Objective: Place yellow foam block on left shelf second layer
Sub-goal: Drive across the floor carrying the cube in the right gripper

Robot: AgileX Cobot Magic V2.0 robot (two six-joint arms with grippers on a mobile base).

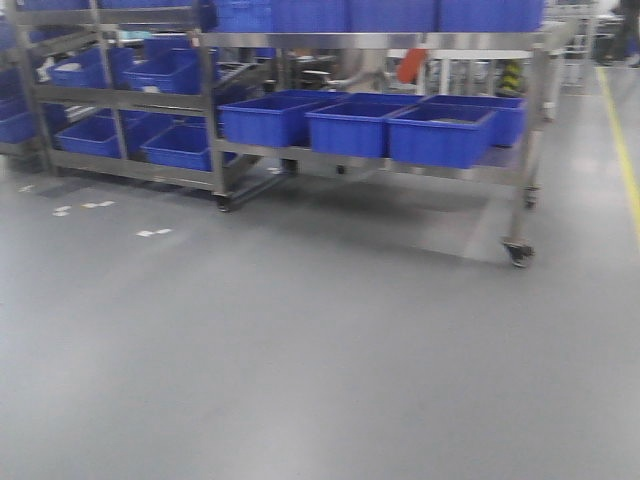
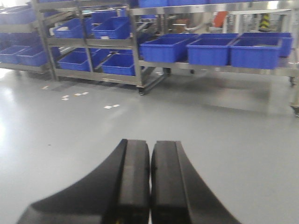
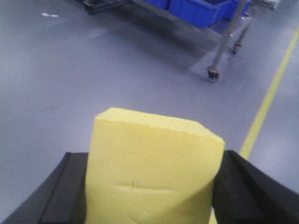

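Transport step, by judgement: bright yellow foam cube is clamped in R gripper, well apart from left-hand grey steel rack. L gripper is closed, empty. Next: base to be driven nearer rack, cube raised to 2nd layer.

Shelf rack is ahead on my left, with the wheeled rack just beside it on the right. Three bins sit in a row on the wheeled rack's lower layer, and more bins sit on the shelf rack's layers. The floor line runs along the far right. The foam block sits between the fingers of my right claw.
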